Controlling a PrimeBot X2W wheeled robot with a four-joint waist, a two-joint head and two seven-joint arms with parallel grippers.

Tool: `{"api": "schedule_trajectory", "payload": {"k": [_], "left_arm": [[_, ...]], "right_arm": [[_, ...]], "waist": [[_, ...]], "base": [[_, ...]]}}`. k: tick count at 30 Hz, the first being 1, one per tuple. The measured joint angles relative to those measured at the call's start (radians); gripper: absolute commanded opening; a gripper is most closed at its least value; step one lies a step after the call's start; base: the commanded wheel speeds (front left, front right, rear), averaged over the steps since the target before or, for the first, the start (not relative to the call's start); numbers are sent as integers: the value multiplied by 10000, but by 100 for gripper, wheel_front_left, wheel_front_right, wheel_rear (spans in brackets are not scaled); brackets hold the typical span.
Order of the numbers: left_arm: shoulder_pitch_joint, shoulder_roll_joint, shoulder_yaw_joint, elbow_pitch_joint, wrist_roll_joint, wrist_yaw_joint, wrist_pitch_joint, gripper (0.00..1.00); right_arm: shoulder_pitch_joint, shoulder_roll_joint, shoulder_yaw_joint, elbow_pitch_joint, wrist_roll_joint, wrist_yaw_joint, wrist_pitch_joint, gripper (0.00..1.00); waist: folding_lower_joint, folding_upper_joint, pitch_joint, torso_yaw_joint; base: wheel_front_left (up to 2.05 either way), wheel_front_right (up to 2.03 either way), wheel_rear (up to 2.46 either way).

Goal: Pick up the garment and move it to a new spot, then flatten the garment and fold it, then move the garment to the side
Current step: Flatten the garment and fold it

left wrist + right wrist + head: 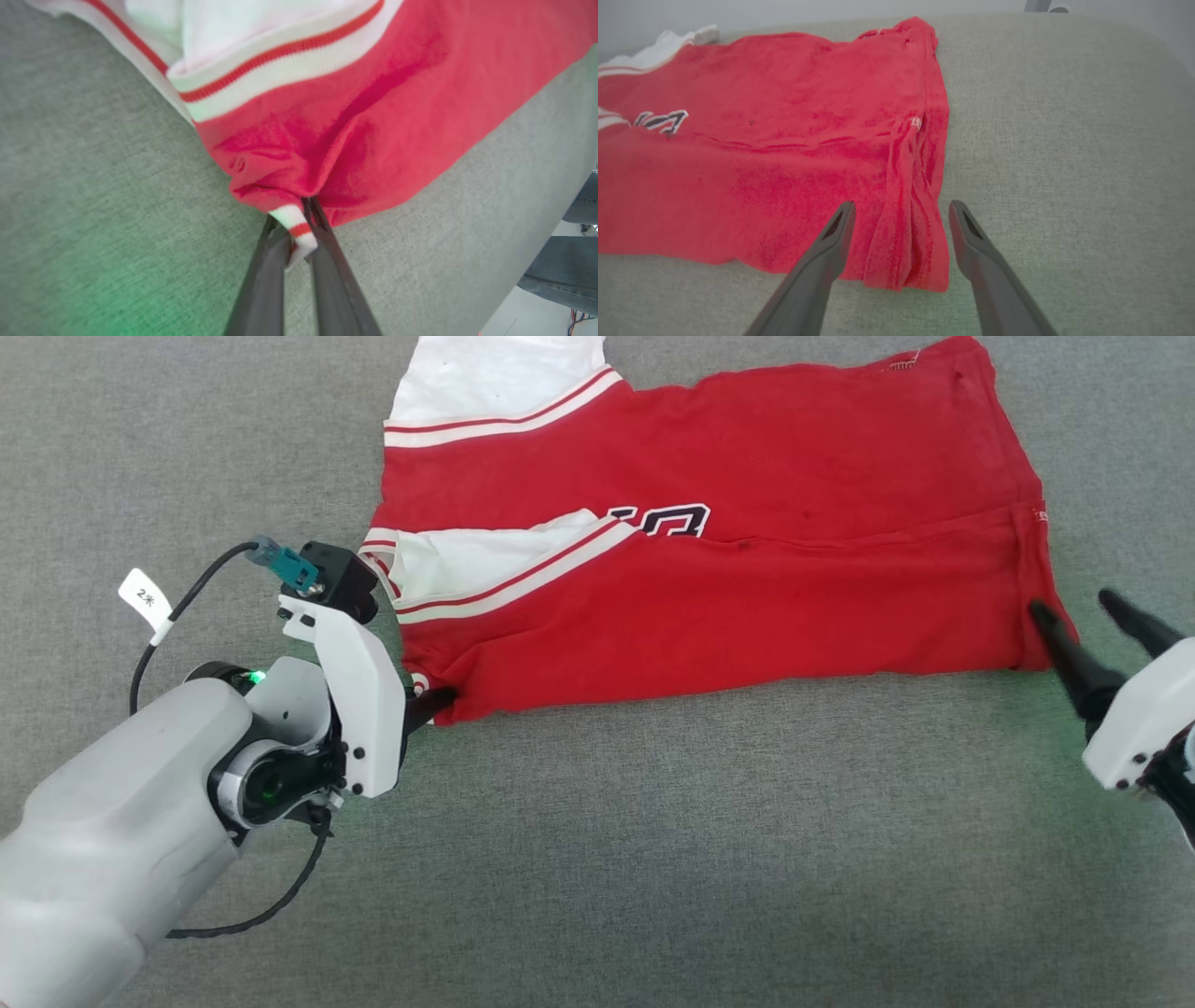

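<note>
One grey padded surface (597, 859) is carrying one red T-shirt (747, 597). The shirt is lying folded lengthwise, its long axis running left to right across the head view, with two white sleeves (495, 373) toward the robot's left and the hem toward its right. Two grippers are working its near edge, one at each end. The left gripper (437, 702) is pinching the near-left corner, clamped on a strip of white-red-white trim (297, 225). The right gripper (901, 205) is standing spread wide, straddling the near-right hem corner (920, 261), which is lying straight ahead between its fingers and not yet being gripped.
</note>
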Motion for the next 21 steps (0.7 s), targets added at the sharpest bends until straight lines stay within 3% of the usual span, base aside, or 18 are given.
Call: {"api": "schedule_trajectory", "payload": {"k": [6, 12, 13, 14, 15, 21], "left_arm": [[-12, 2, -2, -90, 182, -94, -280, 0], [-149, -188, -13, -199, 359, -153, -441, 0], [-160, -242, -15, -194, 370, -171, -483, 0], [-167, -291, -15, -186, 384, -182, -535, 0], [-167, -291, -15, -186, 384, -182, -535, 0], [-131, -483, -27, -96, 451, -224, -878, 0]], "right_arm": [[-503, -767, 802, 389, -96, 2, 1183, 100], [-1414, -1104, 1463, 1461, 127, 2, 2464, 100], [-1527, -1158, 1559, 1569, 196, 2, 2648, 53], [-1606, -1214, 1657, 1661, 265, 2, 2790, 21], [-1606, -1214, 1657, 1661, 265, 2, 2790, 0], [-1691, -1377, 1891, 1730, 742, 6, 2755, 0]], "waist": [[0, 0, 138, 96], [0, 0, 385, 372], [0, 0, 413, 429], [0, 0, 434, 491], [0, 0, 434, 491], [0, 0, 400, 717]], "base": [[0, 0, 0], [0, 0, 0], [0, 0, 0], [0, 0, 0], [0, 0, 0], [0, 0, 0]]}}
